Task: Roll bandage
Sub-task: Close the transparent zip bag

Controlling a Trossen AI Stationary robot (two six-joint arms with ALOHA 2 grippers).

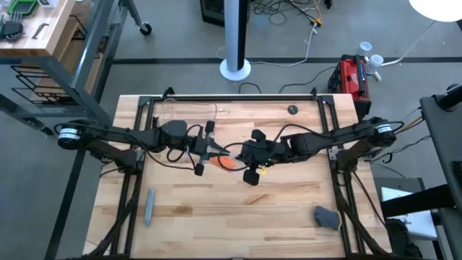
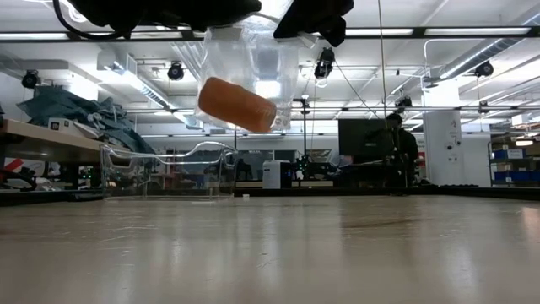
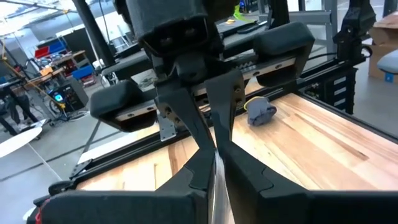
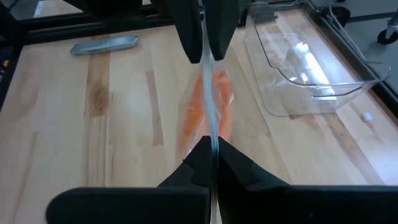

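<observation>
Two grippers meet over the middle of the table, and from above I see the left gripper [image 1: 204, 149] and right gripper [image 1: 249, 155] facing each other, with the bandage [image 1: 227, 163] showing as a small orange patch between them. A grey bar [image 1: 149, 206] lies well apart toward the near left, and a clear tray [image 1: 189, 115] sits toward the far edge.

At table height the bandage [image 2: 237, 105] is a stubby orange roll hanging inside a clear bag [image 2: 250, 72], well above the table [image 2: 270, 253], with both arms overhead. It sits tilted in the bag. My worry is that the roll is held only through the film, so if either pinch slips, the bag swings or drops.

Through the left wrist I see that arm's fingers [image 3: 193, 171] pressed together on a thin edge of film [image 3: 217, 180], with the other gripper [image 3: 211, 99] straight opposite and close. If I pull apart unevenly, the film could tear suddenly and throw the roll out.

Through the right wrist its fingers [image 4: 200, 163] are likewise pinched on the film, the orange roll [image 4: 205, 109] blurred behind it and the left gripper's tips [image 4: 205, 34] closed on the far edge. A dropped roll could bounce toward the tray [image 4: 311, 68] or unwind on landing, I judge.
</observation>
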